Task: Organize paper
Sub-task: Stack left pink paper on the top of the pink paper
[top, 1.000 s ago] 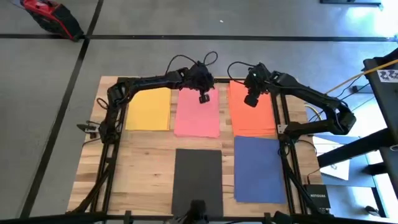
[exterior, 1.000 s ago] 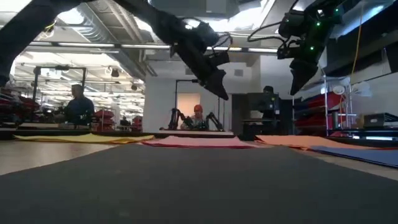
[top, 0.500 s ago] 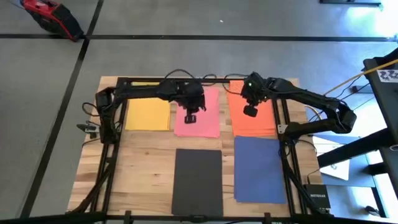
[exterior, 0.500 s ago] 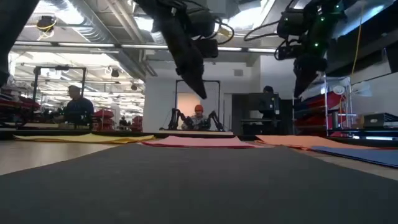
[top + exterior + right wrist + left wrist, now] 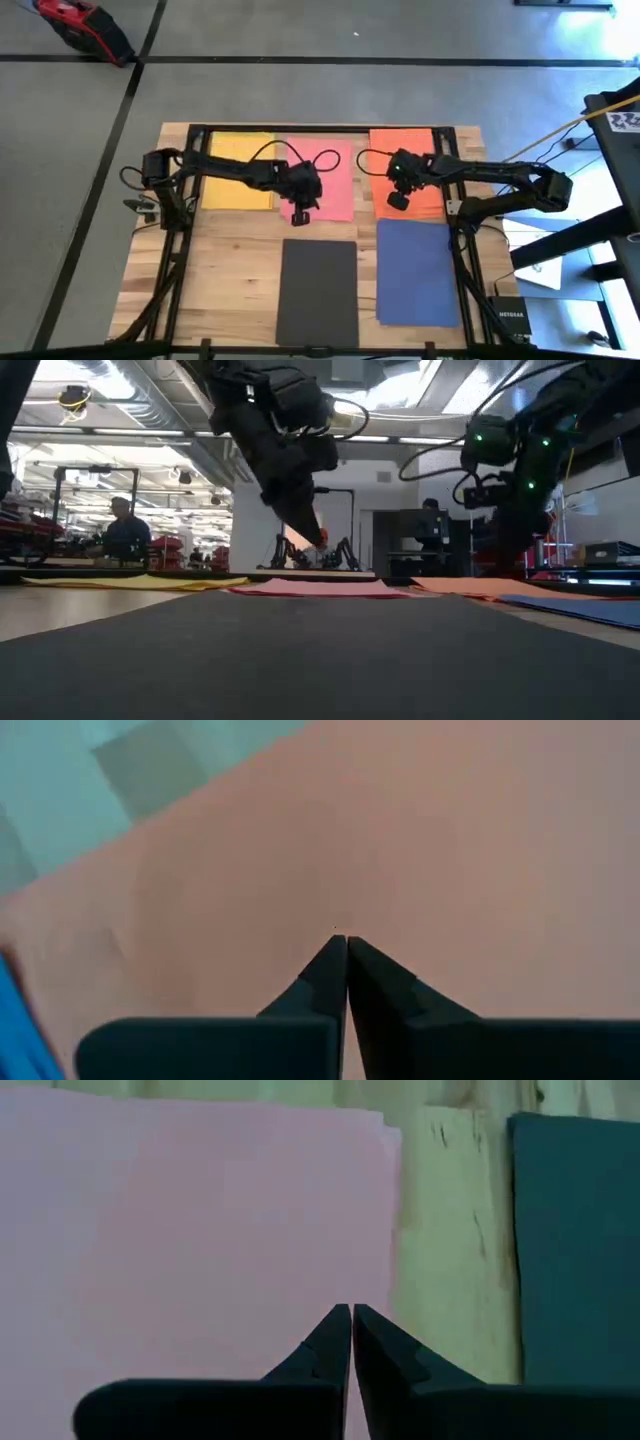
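Five sheets of paper lie flat on the wooden table: yellow (image 5: 238,172), pink (image 5: 325,172) and orange (image 5: 412,160) in the far row, black (image 5: 318,290) and dark blue (image 5: 415,270) in the near row. My left gripper (image 5: 301,214) is shut and hangs above the pink sheet's near edge (image 5: 200,1230), clear of it in the low view (image 5: 312,535). My right gripper (image 5: 397,201) is shut and low over the near part of the orange sheet (image 5: 450,840). My right gripper points its shut fingers down at the near part of the orange sheet (image 5: 345,920). Whether the tips touch the sheet I cannot tell.
A strip of bare wood (image 5: 450,1230) separates the pink sheet from the black one (image 5: 580,1250). A dark frame (image 5: 300,128) runs along the table's far edge and both sides. People and other equipment stand in the room beyond the table (image 5: 125,525).
Both grippers have moved toward the table's near edge and come down. The left has gone from the pink sheet's far end to its near edge. The right has gone from the orange sheet's far part to its near part. The sheets have stayed where they were.
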